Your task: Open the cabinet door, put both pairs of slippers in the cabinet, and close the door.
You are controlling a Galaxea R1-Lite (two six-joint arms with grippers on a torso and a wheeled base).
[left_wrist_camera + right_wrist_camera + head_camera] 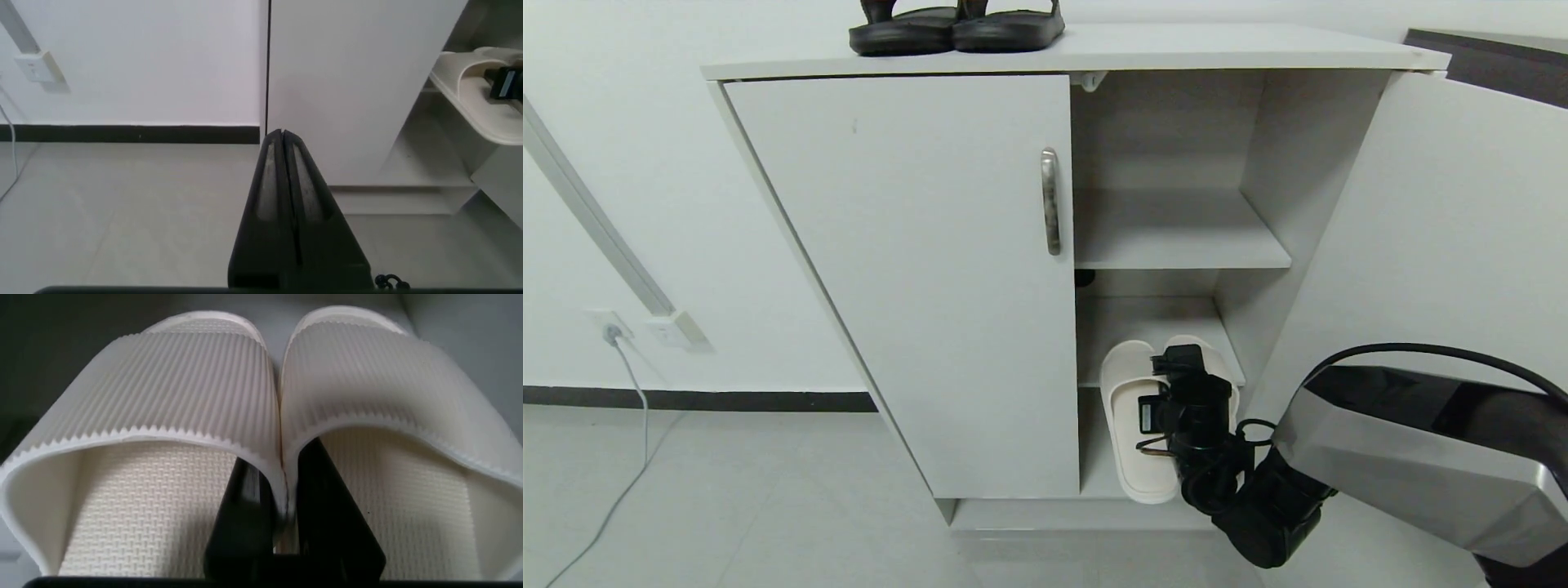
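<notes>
The right jaws pinch the white slippers by their touching inner straps; the left jaws are pressed together.

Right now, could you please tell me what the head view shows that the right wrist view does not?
Head view's extras: black slippers on the cabinet top, the shut left door with its handle, the right door swung open. Right wrist view's extras: ribbed straps up close, inner edges pinched together between the fingers. Shared: the white slippers held by the right gripper, low in the cabinet.
</notes>
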